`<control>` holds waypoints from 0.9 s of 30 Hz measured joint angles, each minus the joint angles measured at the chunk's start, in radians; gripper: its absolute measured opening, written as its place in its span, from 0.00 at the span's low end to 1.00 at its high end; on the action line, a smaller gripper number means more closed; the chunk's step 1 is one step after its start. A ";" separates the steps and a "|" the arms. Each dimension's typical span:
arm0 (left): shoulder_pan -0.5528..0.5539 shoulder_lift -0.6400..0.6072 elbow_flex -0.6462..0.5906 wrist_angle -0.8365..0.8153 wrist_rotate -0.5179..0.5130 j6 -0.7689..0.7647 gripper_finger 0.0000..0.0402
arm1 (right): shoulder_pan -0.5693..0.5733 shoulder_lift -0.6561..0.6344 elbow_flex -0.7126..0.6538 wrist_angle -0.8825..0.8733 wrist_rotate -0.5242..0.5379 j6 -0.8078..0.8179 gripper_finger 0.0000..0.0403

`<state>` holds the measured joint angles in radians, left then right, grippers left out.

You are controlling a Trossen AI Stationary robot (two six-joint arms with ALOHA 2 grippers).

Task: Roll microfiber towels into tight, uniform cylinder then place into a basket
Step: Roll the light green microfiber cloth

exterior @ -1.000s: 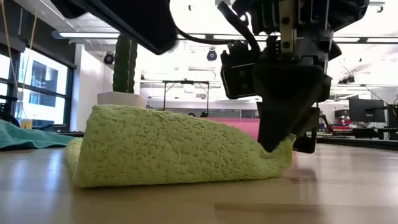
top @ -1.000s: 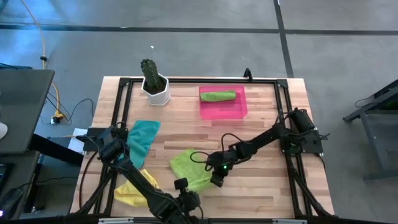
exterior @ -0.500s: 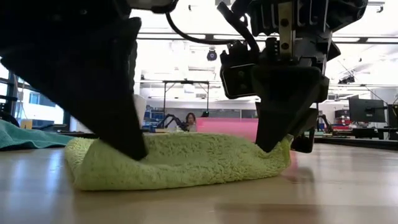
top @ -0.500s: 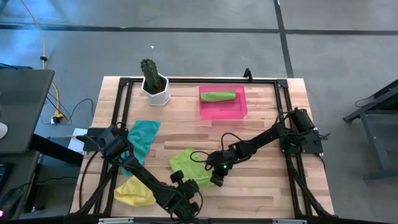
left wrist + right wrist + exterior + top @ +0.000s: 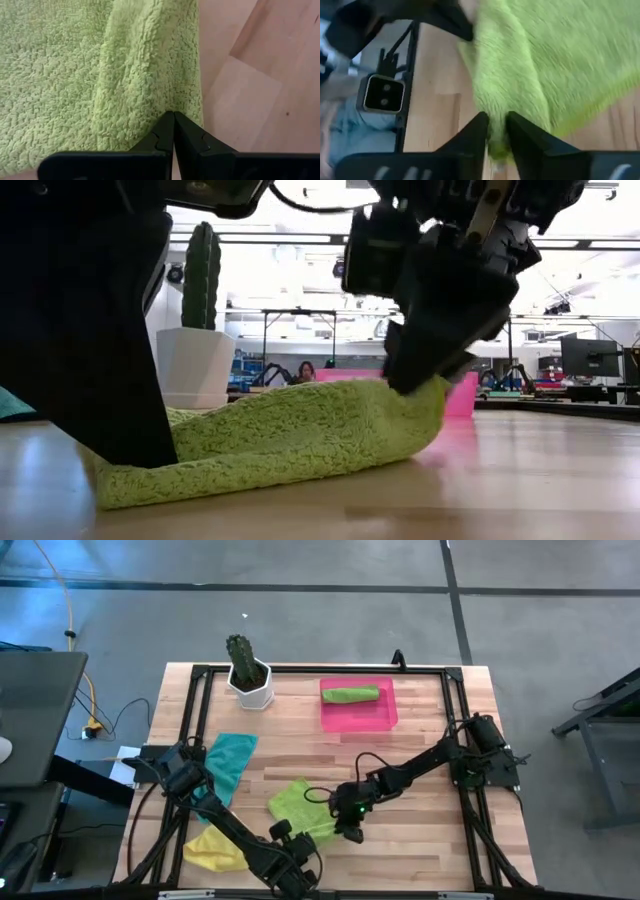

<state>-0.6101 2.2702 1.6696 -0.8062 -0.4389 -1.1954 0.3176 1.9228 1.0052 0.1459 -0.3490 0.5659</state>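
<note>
Lime green towel mid-table, its near edge hidden under my arms. Left gripper clenched on one corner; right gripper grasping the other, now lifted off the wood.

A lab: framed wooden bench, monitors, concrete floor.

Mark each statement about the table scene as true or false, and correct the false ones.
1. A rolled green towel lies in the pink basket. True.
2. The teal towel is in the basket. False: it lies on the table.
3. The left end effector is shut on the lime green towel. True.
4. The cactus pot stands inside the basket. False: it stands beside it.
5. The right end effector hangs empty. False: towel sits between its fingers.
</note>
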 joint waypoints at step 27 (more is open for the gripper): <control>-0.013 0.019 -0.003 -0.001 0.000 0.021 0.00 | 0.327 0.008 0.126 -0.197 0.714 -0.932 0.24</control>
<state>-0.6231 2.2890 1.6665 -0.8070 -0.4386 -1.1748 0.6450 1.9309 1.1316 -0.0508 0.3647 -0.3658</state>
